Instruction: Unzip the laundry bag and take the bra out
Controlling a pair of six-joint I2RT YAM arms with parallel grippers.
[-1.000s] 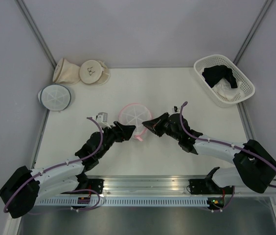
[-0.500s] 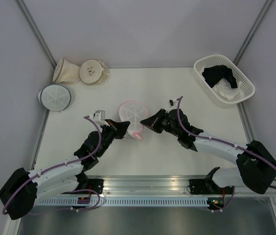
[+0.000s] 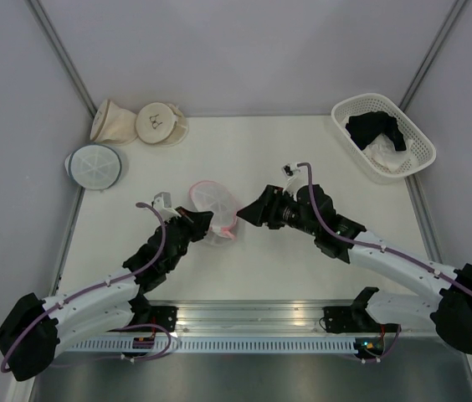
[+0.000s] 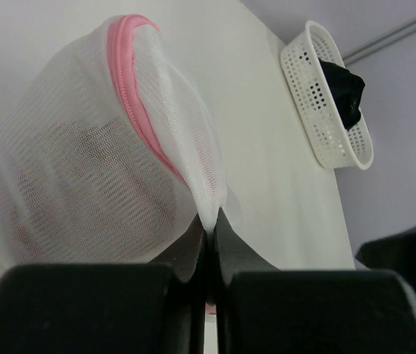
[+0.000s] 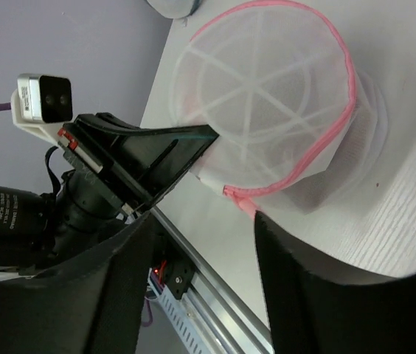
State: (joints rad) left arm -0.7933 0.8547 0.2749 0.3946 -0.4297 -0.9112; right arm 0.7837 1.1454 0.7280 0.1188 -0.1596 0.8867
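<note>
The laundry bag (image 3: 212, 203), a white mesh dome with a pink zipper rim (image 4: 138, 110), is tipped on its side at mid-table. My left gripper (image 3: 206, 224) is shut on a fold of its mesh near the zipper (image 4: 209, 221). My right gripper (image 3: 243, 216) stands open just right of the bag. One of its fingers (image 5: 319, 287) lies beside the pink zipper end (image 5: 239, 198), and nothing is between the two fingers. The bra is hidden; only a dull reddish shade (image 4: 82, 184) shows through the mesh.
A white basket (image 3: 342, 109) at the back right holds a black garment (image 3: 376, 128) and a white cloth (image 3: 389, 160). Two beige pouches (image 3: 115, 120) (image 3: 159, 123) and a mesh pouch with a grey-blue rim (image 3: 94, 166) lie at the back left.
My left gripper shut on the bag's mesh and drew the bag left, tipping it. My right gripper, shut at the zipper end before, has opened.
</note>
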